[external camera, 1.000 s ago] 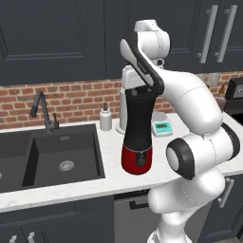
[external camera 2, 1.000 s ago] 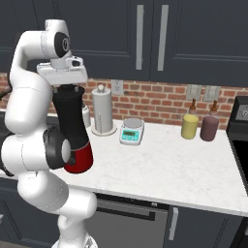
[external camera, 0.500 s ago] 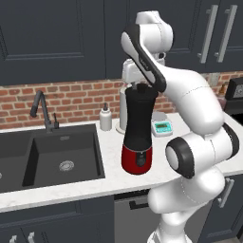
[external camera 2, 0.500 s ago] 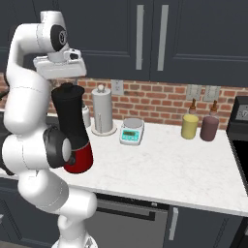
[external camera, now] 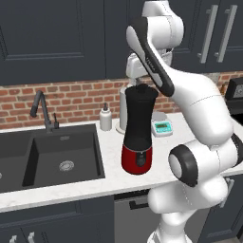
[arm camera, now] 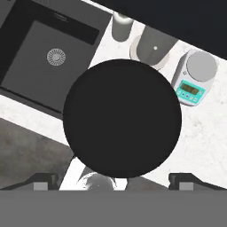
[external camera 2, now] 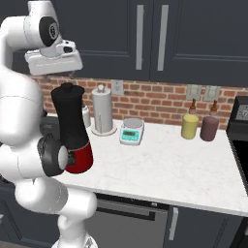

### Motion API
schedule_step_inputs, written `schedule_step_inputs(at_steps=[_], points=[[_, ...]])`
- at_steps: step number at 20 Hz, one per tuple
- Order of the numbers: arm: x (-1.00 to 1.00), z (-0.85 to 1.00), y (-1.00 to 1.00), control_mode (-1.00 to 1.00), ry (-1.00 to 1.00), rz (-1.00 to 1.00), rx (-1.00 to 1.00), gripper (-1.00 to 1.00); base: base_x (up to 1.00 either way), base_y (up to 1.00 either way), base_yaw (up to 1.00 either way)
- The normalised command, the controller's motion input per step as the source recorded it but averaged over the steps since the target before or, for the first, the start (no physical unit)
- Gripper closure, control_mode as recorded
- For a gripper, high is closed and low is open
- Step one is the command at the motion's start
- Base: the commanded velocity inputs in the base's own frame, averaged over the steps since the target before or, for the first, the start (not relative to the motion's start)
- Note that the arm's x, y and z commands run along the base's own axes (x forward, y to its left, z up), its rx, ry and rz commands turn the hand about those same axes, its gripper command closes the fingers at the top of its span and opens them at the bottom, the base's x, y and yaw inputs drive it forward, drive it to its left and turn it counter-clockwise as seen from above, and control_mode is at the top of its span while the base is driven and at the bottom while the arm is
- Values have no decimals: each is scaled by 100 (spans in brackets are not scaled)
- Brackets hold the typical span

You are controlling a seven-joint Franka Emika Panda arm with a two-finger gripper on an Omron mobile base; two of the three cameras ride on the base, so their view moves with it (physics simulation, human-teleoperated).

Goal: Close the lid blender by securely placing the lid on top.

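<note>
The blender [external camera: 137, 137] stands on the white counter, a tall black jar on a glossy red base, right of the sink. The black lid [external camera: 141, 89] sits on the jar's mouth, its knob up; from the right it shows on the jar [external camera 2: 68, 88]. In the hand view the lid [arm camera: 122, 117] is a round black disc that covers the jar. My gripper [external camera: 137, 79] hangs above it, clear of the lid. Its fingertips [arm camera: 42, 181] stand wide apart at either side, open, with nothing between them.
A dark sink [external camera: 61, 159] with a faucet [external camera: 42, 109] lies left of the blender. Behind it stand a soap bottle [external camera: 106, 117], a paper-towel roll [external camera 2: 101, 112] and a small scale [external camera 2: 132, 131]. A yellow bottle [external camera 2: 190, 125] and a dark red bottle [external camera 2: 209, 127] stand far right.
My gripper has risen off the lid, drawn back toward my base and spread a little wider. The lid stays on the jar, and the blender has not moved.
</note>
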Motion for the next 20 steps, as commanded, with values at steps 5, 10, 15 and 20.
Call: schedule_step_inputs(at_steps=[5, 10, 15, 20], points=[[-72, 0, -26, -100, -17, 0, 6, -100, 0, 0, 0], [-51, 0, -45, -100, -11, 0, 7, -100, 0, 0, 0], [-19, 0, -61, -100, -5, 0, 7, -100, 0, 0, 0], [-7, 0, -61, -100, -2, 0, 6, -100, 0, 0, 0]])
